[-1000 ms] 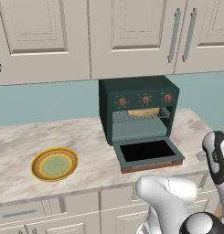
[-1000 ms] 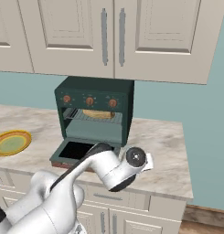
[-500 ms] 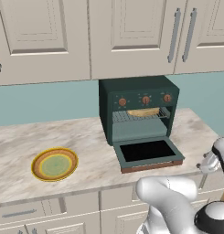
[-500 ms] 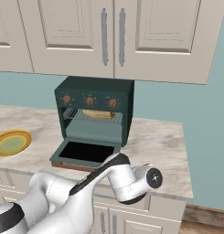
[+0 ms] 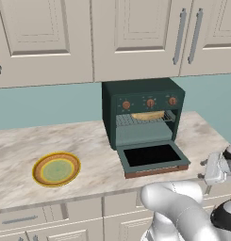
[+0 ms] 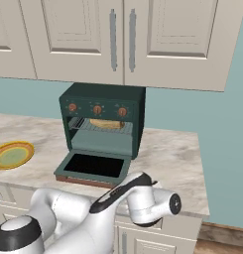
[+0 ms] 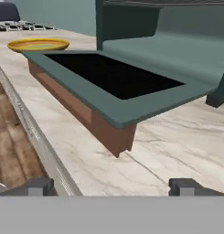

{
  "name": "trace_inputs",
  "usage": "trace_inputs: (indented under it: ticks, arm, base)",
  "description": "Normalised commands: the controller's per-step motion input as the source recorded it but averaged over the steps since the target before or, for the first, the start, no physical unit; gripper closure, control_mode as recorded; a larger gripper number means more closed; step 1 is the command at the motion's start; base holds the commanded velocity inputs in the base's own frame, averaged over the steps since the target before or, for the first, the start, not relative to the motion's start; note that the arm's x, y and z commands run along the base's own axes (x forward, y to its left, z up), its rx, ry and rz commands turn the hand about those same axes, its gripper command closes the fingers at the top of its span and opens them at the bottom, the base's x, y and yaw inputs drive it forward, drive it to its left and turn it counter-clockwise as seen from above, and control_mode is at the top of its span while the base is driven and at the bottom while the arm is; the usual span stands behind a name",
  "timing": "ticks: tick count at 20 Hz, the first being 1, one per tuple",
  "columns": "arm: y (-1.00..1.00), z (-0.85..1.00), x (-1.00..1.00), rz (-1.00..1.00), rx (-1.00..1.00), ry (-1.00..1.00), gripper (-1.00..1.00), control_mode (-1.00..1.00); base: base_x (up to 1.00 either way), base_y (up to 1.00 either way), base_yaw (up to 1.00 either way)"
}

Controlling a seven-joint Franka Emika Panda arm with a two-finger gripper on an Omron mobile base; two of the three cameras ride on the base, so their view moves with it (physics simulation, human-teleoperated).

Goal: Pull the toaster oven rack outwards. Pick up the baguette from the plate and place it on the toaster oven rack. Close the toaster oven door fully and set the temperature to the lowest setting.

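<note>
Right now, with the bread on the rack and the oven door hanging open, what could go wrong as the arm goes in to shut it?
1. The open gripper sits low, near the counter edge, beside the door's brown handle; it may bump the counter.
2. A lift at the door corner may slip off.
3. The baguette lies on the rack; a slammed door could jolt it.

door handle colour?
Reddish-brown: the bar handle runs along the front edge of the open toaster oven door. Clearest in the hand view.
</note>
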Motion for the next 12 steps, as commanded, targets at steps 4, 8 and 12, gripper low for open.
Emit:
trace_inputs:
  ticks: [4,8,12]
  arm:
    - [0.52,-0.14,0.08,0.16,0.03,0.0,-1.0,-1.0]
    - [0.62,-0.07,0.2,0.11,0.0,0.0,-1.0,-1.0]
    - [0.54,-0.01,0.18,0.02,0.0,0.0,-1.0,-1.0]
  base:
    - [0.0,0.0,0.0]
    - [0.0,0.0,0.0]
    - [0.0,0.0,0.0]
